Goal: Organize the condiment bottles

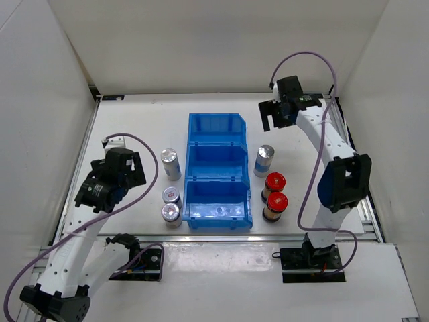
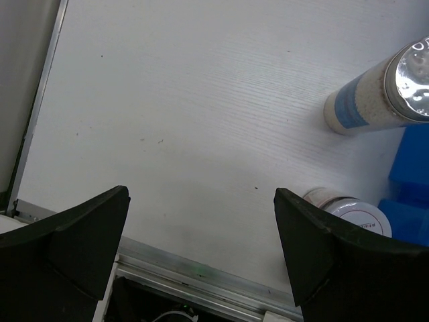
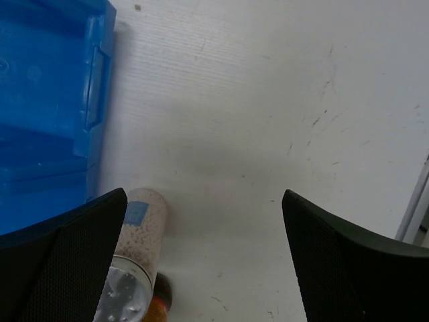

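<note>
Six bottles stand upright beside the blue bin. On its left are a tall silver-capped bottle and two short silver-capped bottles. On its right are a tall silver-capped bottle and two red-capped bottles. My left gripper is open and empty, left of the left tall bottle, with a short bottle by its right finger. My right gripper is open and empty at the back right, above bare table, with the right tall bottle near its left finger.
The bin's three compartments hold no bottles. White walls enclose the table on the left, back and right. A metal rail runs along the table's near edge. Cables loop from both arms.
</note>
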Controlling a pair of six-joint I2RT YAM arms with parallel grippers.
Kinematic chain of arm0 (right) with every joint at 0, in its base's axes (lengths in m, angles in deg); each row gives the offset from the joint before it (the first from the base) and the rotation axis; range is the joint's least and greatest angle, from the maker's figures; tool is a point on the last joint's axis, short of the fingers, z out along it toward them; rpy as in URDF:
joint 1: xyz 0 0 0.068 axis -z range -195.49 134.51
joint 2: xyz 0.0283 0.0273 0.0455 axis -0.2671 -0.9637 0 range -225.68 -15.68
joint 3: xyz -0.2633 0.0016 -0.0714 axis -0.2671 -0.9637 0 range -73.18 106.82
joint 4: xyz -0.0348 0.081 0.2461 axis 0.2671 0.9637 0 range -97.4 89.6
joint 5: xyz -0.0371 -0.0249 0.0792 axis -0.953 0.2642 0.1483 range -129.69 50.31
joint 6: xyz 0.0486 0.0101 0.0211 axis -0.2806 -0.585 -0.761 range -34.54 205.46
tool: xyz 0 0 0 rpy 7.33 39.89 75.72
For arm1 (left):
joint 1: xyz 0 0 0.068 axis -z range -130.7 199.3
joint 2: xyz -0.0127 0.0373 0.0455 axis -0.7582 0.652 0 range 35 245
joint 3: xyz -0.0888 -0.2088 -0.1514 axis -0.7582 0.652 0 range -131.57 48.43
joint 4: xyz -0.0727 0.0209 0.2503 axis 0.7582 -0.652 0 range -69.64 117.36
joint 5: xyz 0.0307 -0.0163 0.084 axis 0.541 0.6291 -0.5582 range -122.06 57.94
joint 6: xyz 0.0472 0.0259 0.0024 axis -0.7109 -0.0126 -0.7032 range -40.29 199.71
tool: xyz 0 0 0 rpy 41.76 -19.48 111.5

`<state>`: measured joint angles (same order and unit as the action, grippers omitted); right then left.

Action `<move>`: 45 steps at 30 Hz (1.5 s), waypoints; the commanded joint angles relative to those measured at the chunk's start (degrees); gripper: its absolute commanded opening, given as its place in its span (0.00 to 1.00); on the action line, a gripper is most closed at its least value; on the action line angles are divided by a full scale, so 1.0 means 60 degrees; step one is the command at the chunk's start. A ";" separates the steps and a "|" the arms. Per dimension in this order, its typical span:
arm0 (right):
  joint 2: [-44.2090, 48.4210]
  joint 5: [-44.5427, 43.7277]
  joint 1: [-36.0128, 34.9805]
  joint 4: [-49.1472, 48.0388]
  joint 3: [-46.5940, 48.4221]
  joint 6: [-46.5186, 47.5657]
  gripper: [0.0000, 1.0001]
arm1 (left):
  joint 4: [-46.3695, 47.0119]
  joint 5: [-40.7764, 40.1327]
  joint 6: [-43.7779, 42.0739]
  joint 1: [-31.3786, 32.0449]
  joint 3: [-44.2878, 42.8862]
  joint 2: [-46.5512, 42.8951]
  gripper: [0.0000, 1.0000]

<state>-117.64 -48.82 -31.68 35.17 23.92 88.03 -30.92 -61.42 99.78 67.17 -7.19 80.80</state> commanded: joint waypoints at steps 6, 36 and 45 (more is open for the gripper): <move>-0.0499 0.0569 -0.0861 0.0978 0.0166 -0.0516 1.00 | 0.0295 0.0309 -0.0299 0.0040 -0.0077 0.0350 1.00; 0.1245 0.0012 -0.1974 0.2074 0.0323 -0.2040 0.13 | 0.0295 0.0309 -0.0387 0.0127 -0.0077 0.0540 1.00; 0.0924 -0.0076 -0.3512 0.2603 0.1131 -0.1951 0.08 | 0.0295 0.0309 -0.0387 0.0127 -0.0077 0.0452 1.00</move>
<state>-112.94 -48.47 -51.59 49.09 28.46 75.75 -30.42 -59.98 97.73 67.72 -7.19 84.37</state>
